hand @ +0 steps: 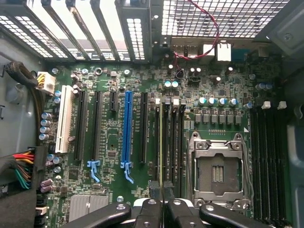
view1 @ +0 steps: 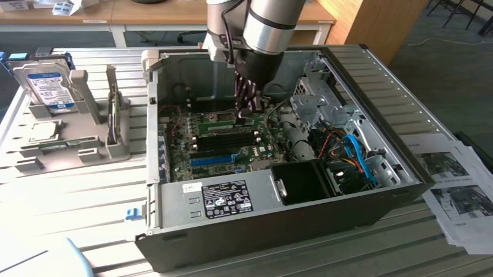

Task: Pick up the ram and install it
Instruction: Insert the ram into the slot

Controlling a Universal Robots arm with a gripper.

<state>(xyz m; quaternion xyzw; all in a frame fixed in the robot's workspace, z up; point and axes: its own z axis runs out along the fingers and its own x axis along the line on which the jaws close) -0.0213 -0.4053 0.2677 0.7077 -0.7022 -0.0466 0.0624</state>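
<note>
We see the gripper down inside the PC case, jaws pinched narrow on the ram, which stands edge-on at a mem slot just beside the CPU socket; can't tell if it's seated

Wooden desks and grey-blue carpet lie behind.
</note>
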